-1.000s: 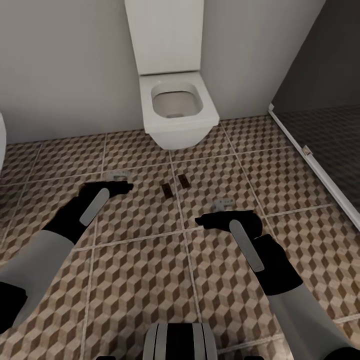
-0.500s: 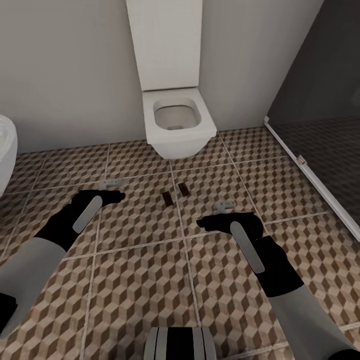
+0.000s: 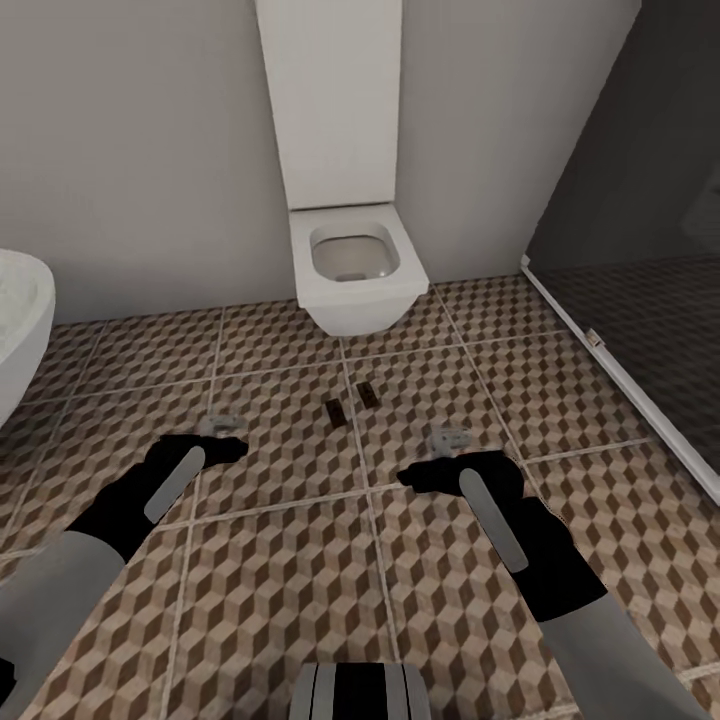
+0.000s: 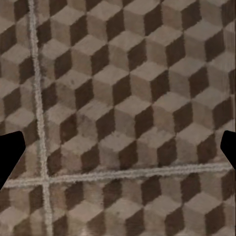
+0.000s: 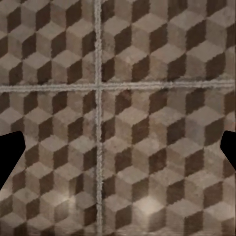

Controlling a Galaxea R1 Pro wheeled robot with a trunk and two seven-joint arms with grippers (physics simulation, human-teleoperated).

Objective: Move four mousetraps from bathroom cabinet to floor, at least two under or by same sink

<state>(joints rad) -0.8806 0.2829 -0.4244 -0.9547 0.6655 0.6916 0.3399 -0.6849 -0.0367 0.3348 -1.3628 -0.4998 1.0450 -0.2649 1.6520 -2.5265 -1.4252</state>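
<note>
Two small dark mousetraps lie side by side on the cube-patterned bathroom floor [image 3: 280,560] in front of the toilet: one [image 3: 335,410] nearer me, the other [image 3: 366,393] just beyond it. My left gripper [image 3: 222,428] hovers low over the tiles to their left. My right gripper [image 3: 448,440] hovers to their right. Both are open with nothing between the fingers. In the left wrist view the black fingertips [image 4: 11,152] stand wide apart over bare tile. The right wrist view shows its fingertips [image 5: 10,152] the same way. The cabinet is out of view.
A white toilet [image 3: 355,265] stands against the back wall. The rim of a white sink [image 3: 22,320] shows at the left edge. A dark glass shower enclosure [image 3: 640,250] with a white sill runs along the right. My base [image 3: 360,692] shows at the bottom.
The whole view has pulled back and shifted, bringing more of the sink into sight. Both arms sit lower in the picture. Both grippers stay open and the two mousetraps lie as before.
</note>
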